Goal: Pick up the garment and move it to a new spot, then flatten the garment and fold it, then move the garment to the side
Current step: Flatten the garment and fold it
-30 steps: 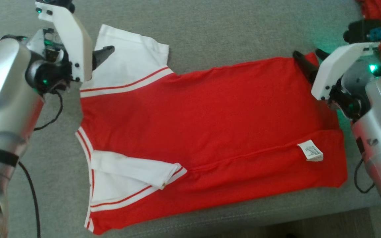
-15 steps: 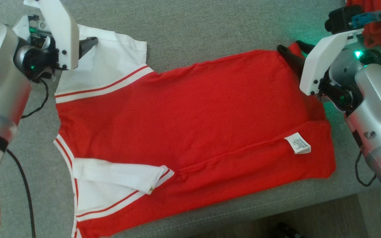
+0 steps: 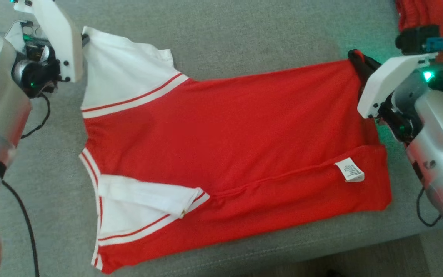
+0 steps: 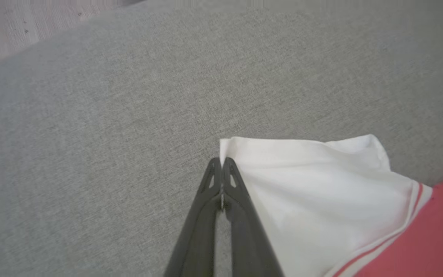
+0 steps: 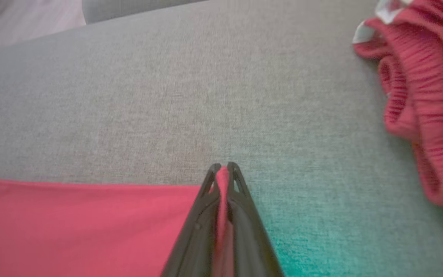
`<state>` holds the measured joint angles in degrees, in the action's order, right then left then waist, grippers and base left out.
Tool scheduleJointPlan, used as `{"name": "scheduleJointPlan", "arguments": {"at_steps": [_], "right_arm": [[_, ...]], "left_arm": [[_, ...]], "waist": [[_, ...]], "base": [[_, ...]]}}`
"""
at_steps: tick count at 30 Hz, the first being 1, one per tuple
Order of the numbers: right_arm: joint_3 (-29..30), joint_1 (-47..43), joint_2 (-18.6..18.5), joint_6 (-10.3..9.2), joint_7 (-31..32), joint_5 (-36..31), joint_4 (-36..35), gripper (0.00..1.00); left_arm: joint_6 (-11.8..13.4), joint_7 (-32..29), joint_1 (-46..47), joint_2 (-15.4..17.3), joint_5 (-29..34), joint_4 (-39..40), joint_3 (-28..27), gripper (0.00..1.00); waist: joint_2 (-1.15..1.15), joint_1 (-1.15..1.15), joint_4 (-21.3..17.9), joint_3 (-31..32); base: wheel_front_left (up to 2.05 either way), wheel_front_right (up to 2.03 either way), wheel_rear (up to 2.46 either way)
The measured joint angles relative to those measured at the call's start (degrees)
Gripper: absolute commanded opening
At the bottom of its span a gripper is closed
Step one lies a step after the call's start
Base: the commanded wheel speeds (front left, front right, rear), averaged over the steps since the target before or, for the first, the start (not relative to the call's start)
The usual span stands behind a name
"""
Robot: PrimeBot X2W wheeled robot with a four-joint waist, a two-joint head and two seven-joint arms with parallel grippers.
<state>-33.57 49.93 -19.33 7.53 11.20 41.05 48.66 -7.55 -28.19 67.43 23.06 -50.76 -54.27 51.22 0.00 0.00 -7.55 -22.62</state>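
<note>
Showing a white care label (image 3: 349, 170) on the red-and-white garment (image 3: 237, 134), with print too blurred for reading. Clenching the left gripper (image 4: 222, 163) on the white sleeve (image 4: 321, 184) corner toward the far-left side of the grey cushion (image 3: 244, 34), and the right gripper (image 5: 223, 169) on the red hem corner toward the far right. Reaching in from either side on bent silver arms, spanning the garment spread flat near the cushion's front edge.

Home living room, grey upholstered sofa cushion (image 3: 252, 34), pale wood floor (image 4: 2, 30).
</note>
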Motion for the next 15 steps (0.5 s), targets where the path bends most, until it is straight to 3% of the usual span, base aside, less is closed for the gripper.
{"name": "scheduleJointPlan", "arguments": {"at_steps": [10, 15], "right_arm": [[0.6, -0.1, 1.7, 0.00, -8.4, -1.3, 5.6, 0.00], [-1.1, -2.4, 0.8, 0.00, -9.3, -1.3, 6.0, 0.00]], "left_arm": [[0.0, 2.1, -1.7, 0.5, -4.9, 4.0, 3.7, 0.00], [0.0, 0.5, -5.2, 3.5, -8.1, 9.3, 6.9, 0.00]], "waist": [[0.00, -0.01, 2.4, 5.6], [0.00, -0.01, 3.6, 9.4]], "base": [[0.00, 0.00, 0.00], [0.00, 0.00, 0.00]]}}
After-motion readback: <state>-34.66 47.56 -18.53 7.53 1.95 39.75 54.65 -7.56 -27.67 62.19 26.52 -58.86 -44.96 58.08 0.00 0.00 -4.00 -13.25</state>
